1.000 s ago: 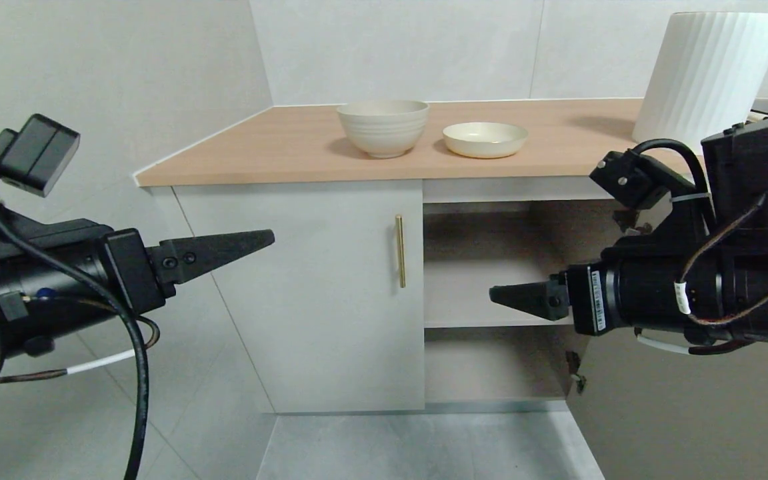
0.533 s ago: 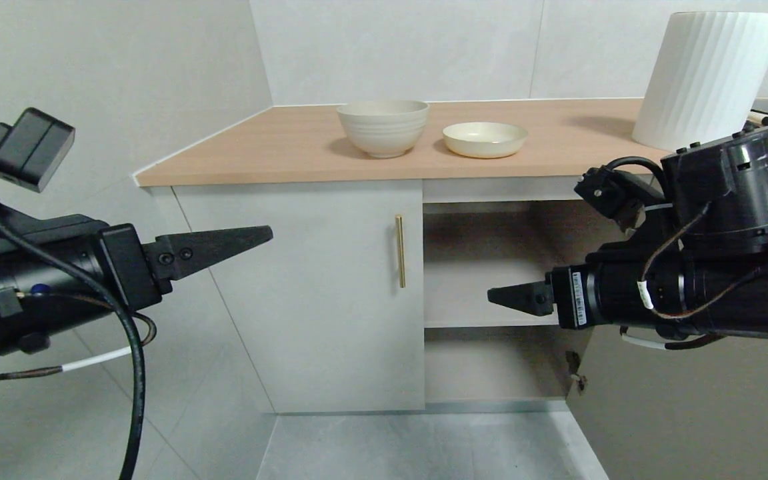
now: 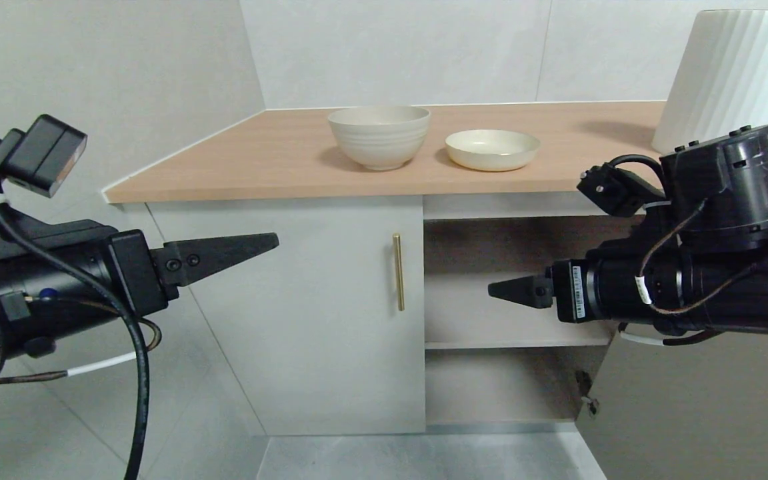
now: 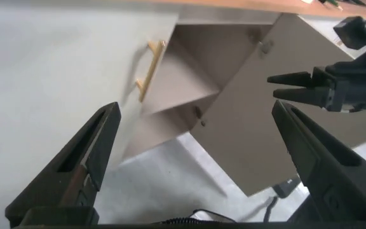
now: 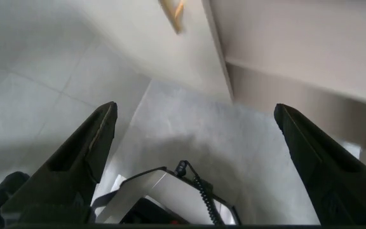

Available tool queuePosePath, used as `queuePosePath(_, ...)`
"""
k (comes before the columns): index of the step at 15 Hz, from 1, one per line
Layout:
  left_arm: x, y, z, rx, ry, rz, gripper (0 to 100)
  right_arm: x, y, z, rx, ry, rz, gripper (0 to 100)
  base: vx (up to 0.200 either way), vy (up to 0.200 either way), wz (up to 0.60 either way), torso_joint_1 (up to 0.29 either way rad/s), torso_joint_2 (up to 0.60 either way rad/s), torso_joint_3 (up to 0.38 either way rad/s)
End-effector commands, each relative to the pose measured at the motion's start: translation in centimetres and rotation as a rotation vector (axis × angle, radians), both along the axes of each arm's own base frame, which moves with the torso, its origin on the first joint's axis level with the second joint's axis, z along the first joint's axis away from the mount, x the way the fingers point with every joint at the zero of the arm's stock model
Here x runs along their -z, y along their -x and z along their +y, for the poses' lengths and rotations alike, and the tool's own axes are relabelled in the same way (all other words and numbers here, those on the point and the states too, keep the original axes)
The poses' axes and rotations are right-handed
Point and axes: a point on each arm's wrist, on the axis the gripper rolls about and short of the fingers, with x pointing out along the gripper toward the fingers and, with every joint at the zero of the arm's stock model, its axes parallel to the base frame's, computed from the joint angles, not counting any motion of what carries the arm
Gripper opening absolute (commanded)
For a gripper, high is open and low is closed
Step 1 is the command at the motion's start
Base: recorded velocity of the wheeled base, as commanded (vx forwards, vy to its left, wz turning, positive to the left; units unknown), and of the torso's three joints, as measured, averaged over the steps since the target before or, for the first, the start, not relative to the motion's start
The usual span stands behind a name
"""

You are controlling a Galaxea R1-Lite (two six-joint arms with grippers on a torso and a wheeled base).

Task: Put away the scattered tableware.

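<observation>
A pale cabinet (image 3: 304,313) with a wooden countertop (image 3: 257,167) stands in the corner of the tiled room. Its right-hand door (image 3: 691,413) is swung open, showing a shelf (image 3: 491,320) inside, while the left door is shut. A tall white ribbed cylinder (image 3: 737,73) stands at the right end of the countertop.

In front of the cabinet, both arms are held level below the countertop. The left gripper (image 3: 264,241) is before the shut door and the right gripper (image 3: 499,291) before the open compartment. The wrist views show each pair of fingers (image 4: 88,159) (image 5: 81,159) spread wide, holding nothing.

The tableware is on the countertop: a ribbed cream bowl (image 3: 379,137), and just to its right, not touching, a shallow cream dish (image 3: 492,149). Both are upright and well apart from the grippers. A slim brass handle (image 3: 397,272) runs upright on the shut door.
</observation>
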Motion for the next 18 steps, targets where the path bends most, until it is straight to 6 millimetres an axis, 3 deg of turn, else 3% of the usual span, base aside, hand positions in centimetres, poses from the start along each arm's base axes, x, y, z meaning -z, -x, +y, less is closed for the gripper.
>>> queuePosePath(1,0.12,-0.17,-0.05,0.0,-0.001,0.006,100,0.13,-0.03,-0.05,0.002,0.002,0.005,100,0.2,0.0,0.0,0.002,0.0,0.007)
queuePosePath(4,0.14,-0.13,-0.04,0.003,-0.001,0.006,100,0.29,-0.25,-0.31,0.016,0.004,0.009,100,0.2,0.0,0.0,0.002,0.0,0.004)
queuePosePath(18,0.41,-0.41,-0.16,0.006,-0.002,0.02,100,0.79,-0.49,-0.21,0.02,0.014,0.007,100,0.0,0.0,0.0,0.001,0.0,-0.003)
